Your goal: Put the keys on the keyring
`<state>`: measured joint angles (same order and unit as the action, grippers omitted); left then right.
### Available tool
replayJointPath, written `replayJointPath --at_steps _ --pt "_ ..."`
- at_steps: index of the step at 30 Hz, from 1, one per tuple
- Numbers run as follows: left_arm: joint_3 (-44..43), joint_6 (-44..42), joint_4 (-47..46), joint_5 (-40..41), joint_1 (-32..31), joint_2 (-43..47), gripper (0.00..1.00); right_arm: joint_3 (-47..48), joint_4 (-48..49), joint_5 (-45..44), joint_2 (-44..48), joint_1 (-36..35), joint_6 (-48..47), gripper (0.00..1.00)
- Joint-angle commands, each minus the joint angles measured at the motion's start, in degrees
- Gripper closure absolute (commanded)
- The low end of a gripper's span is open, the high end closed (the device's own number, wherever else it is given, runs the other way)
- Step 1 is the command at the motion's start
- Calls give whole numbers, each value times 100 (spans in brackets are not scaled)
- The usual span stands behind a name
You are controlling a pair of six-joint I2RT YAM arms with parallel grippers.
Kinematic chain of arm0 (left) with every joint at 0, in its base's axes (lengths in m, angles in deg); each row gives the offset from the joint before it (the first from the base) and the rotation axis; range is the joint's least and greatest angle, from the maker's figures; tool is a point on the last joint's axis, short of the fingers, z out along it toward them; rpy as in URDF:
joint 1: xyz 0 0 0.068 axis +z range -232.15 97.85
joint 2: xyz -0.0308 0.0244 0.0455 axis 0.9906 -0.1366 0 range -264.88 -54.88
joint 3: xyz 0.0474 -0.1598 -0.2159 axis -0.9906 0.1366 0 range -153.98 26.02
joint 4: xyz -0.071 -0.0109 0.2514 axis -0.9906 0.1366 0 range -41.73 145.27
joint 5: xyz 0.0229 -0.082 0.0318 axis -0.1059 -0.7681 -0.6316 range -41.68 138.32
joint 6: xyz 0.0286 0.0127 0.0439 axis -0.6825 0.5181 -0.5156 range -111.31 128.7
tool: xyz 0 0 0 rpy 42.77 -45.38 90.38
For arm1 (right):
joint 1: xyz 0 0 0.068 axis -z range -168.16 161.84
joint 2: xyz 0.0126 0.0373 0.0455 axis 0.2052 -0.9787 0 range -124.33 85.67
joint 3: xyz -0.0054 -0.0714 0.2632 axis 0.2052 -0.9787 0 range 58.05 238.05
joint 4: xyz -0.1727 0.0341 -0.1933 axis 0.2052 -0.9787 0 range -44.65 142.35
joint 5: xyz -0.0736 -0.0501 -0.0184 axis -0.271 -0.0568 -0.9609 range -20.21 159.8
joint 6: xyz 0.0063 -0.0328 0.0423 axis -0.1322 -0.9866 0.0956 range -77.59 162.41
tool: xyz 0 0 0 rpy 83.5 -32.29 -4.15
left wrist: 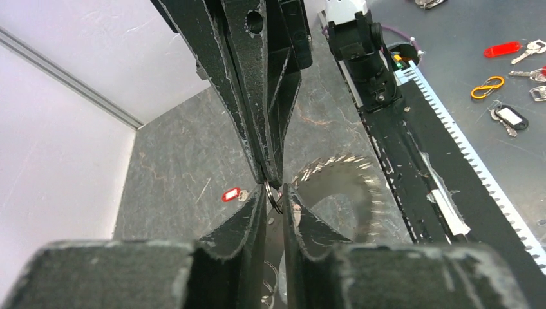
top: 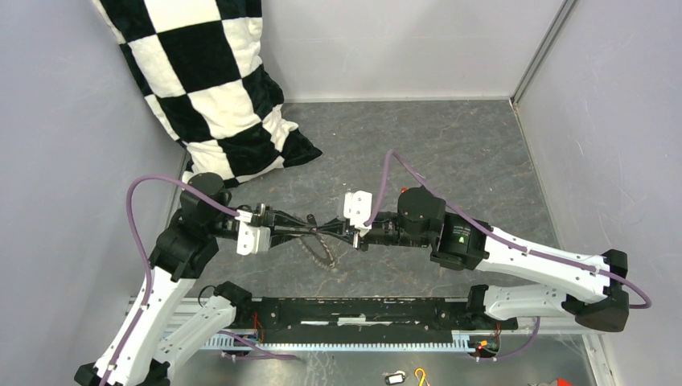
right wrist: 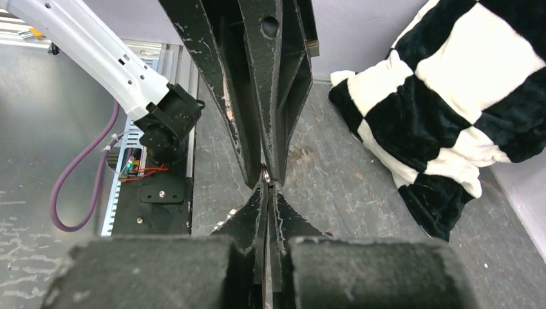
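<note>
My two grippers meet tip to tip above the middle of the table, the left gripper from the left and the right gripper from the right. The keyring, a toothed grey hoop, hangs just under that point and looks blurred in the left wrist view. The left gripper is shut on a flat metal piece with a small ring at its tip. The right gripper is shut on a thin metal piece. I cannot tell which one carries the hoop. A red-headed key lies on the table beyond. The black-headed key lies beyond the base rail.
A black and white checked pillow leans in the back left corner. The black base rail runs along the near edge. Beyond it lie a yellow hook, a dark tag with a white face, a red tag and loose keys.
</note>
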<state>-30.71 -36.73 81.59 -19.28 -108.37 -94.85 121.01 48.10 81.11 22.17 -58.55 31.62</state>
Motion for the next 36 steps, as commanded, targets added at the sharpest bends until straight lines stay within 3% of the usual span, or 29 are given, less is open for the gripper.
replayJointPath --at_steps 1,5,12,20,27,36 --pt "-212 136 -45 -105 -28 1 82 267 192 -77 -4 -3 -16 99" --pt "-172 -134 168 -34 -24 -3 91 237 319 -16 19 -2 28 99" --pt "-31 -361 474 234 -33 69 78 193 383 11 37 -18 59 99" --pt "43 -324 482 716 -24 123 73 184 548 70 59 -11 59 99" --pt "-148 314 197 1019 -24 -35 74 217 531 143 49 -18 72 99" --pt "-331 994 278 328 -24 -115 76 194 579 87 67 -19 102 100"
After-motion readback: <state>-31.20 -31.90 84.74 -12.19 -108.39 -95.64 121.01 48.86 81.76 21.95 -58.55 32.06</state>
